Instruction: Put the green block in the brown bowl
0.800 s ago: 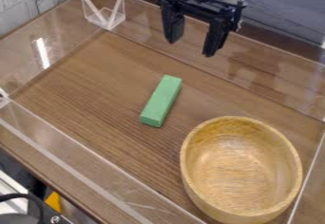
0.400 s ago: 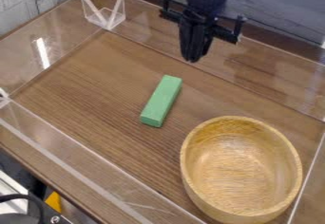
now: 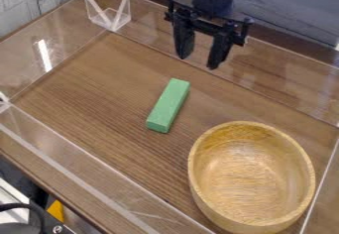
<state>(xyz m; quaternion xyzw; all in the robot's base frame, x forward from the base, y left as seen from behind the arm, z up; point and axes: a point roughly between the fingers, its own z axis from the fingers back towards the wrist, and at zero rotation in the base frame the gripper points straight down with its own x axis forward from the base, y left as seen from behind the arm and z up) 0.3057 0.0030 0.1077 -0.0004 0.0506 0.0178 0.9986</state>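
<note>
The green block (image 3: 169, 105) lies flat on the wooden table, its long side running from near left to far right. The brown bowl (image 3: 251, 173) sits at the near right with nothing in it. My gripper (image 3: 201, 58) hangs above the far middle of the table, behind the block and apart from it. Its dark fingers (image 3: 183, 44) point down and stand open with nothing between them.
Clear acrylic walls (image 3: 54, 52) fence the wooden table (image 3: 93, 99) on all sides. A small clear stand (image 3: 109, 15) sits at the back left. The table's front edge runs along the lower left.
The gripper closed its fingers for a moment and has opened them again. It stays above the far middle of the table, shifted slightly. Block and bowl have not moved.
</note>
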